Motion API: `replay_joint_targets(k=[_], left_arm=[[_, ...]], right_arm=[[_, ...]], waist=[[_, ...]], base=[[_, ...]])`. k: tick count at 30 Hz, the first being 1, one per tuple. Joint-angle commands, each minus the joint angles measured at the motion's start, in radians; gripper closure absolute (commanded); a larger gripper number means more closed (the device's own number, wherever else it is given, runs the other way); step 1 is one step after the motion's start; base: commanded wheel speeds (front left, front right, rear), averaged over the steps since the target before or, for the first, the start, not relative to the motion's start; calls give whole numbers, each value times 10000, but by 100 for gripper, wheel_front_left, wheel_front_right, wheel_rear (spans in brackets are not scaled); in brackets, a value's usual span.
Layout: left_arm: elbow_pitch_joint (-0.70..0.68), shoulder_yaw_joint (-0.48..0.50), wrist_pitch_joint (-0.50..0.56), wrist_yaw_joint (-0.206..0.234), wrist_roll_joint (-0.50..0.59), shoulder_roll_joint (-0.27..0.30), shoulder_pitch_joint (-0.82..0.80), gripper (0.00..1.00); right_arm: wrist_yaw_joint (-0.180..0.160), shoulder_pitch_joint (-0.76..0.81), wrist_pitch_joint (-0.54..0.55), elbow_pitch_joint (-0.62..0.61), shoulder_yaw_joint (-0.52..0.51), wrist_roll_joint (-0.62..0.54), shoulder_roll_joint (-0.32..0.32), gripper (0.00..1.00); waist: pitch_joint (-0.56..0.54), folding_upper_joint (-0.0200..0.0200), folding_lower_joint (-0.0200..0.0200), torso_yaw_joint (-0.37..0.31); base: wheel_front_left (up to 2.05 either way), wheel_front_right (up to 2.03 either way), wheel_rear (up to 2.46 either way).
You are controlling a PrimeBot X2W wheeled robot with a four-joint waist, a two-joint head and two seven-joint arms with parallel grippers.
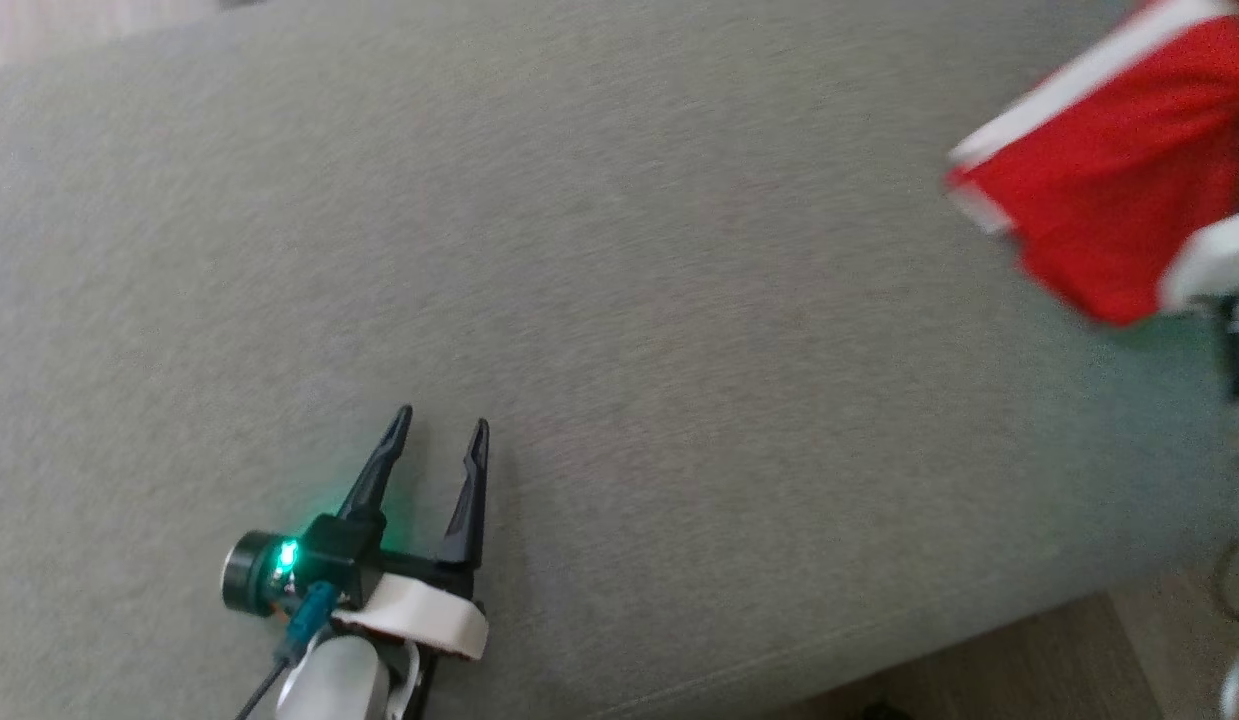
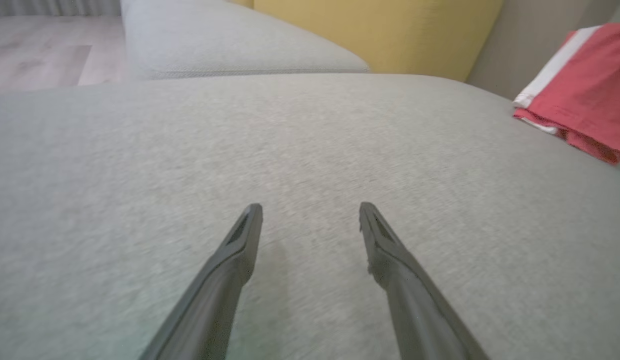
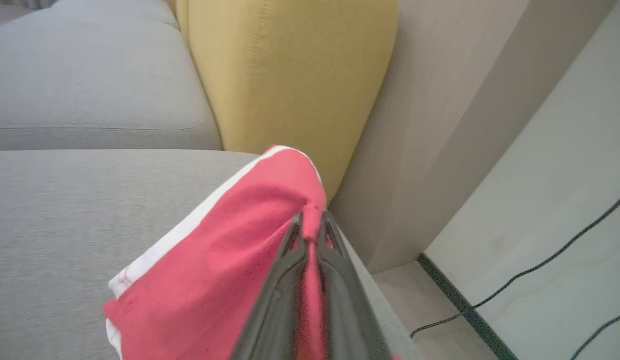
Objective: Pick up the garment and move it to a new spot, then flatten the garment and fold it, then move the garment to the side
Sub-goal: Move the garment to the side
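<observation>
— From above, what do you make out?

— The left gripper (image 1: 443, 418) sits low over the grey cushion (image 1: 619, 250), its two dark fingers fully parted with nothing between them. A green light glows at its wrist. The garment (image 1: 1109, 190), red with white bands, is far off at the upper right edge, well apart from that gripper and blurred.

— And along the left arm's own fingers?

— The same: the left gripper (image 2: 311, 206) gapes, with bare grey cushion (image 2: 139, 175) under it. The garment (image 2: 590, 85) is bunched at the cushion's far right side. Beyond it stand a yellow cushion (image 2: 390, 30) and a second grey cushion (image 2: 214, 40), with pale wooden floor (image 2: 39, 50) at the top left.

— The other arm?

— The right gripper (image 3: 312, 220) is pinched tight on a fold of the garment (image 3: 214, 260), and red cloth shows through the narrow slit between the fingers. The fabric drapes down to the left over the grey cushion (image 3: 64, 225); I can't tell whether its lower edge touches. The yellow cushion (image 3: 289, 75) is just behind, and a black cable (image 3: 540, 265) runs along the wall on the right.
</observation>
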Motion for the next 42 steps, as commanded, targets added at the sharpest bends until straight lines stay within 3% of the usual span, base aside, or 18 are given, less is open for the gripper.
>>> replay_joint_targets(k=[1, 3, 4, 5, 8, 12, 17, 23, 29, 34, 42], left_arm=[[-308, 354, -53, -38, 77, 36, -258, 0], [-358, 399, -53, -91, 155, 35, -293, 0], [-369, 430, -53, -106, 174, 35, -303, 0], [-384, 474, -53, -118, 181, 34, -312, 0], [-430, 590, -53, -135, 173, 31, -300, 0], [-479, 645, -53, -115, 44, 27, -220, 0], [-579, 631, -53, 22, -200, 26, -35, 0], [-536, 807, -53, 422, -350, 25, 318, 0], [-355, 1145, -53, 868, -385, 25, 770, 0], [-266, 1321, -53, 1087, -438, 25, 1241, 0], [-271, 1759, -53, 1324, -398, 24, 1662, 0]], right_arm=[[-7, -275, 66, -238, -201, -325, -211, 100], [-7, -361, 219, -308, -1113, -981, -417, 100], [-7, -380, 240, -396, -1530, -1320, -456, 80], [-7, -388, 262, -460, -1886, -1644, -439, 0], [-7, -433, 77, -671, -2707, -2197, -143, 0], [-7, -551, -132, -875, -2926, -2395, 437, 0], [-7, -196, -152, -1872, -1962, -1764, 1377, 0], [-7, 942, -154, -2606, -364, -445, 1882, 0], [-7, 2663, -155, -3099, 1165, 1089, 2008, 0], [-7, 4164, -156, -3285, 1878, 3027, 2015, 0], [-7, 5493, -156, -3497, 2665, 3467, 2016, 0]], waist=[[456, 0, -1, 536], [571, 0, -1, 723], [608, 0, -1, 796], [625, 0, -1, 850], [584, 0, -1, 950], [284, 0, -1, 996], [-259, 0, -1, 1100], [-980, 0, -1, 1384], [-1829, 0, -1, 1894], [-2441, 0, -1, 2403], [-2922, 0, -1, 2961]], base=[[0, 0, 0], [0, 0, 0], [0, 0, 0], [0, 0, 0], [0, 0, 0], [0, 0, 0], [0, 0, 0], [0, 0, 0], [0, 0, 0], [0, 0, 0], [0, 0, 0]])
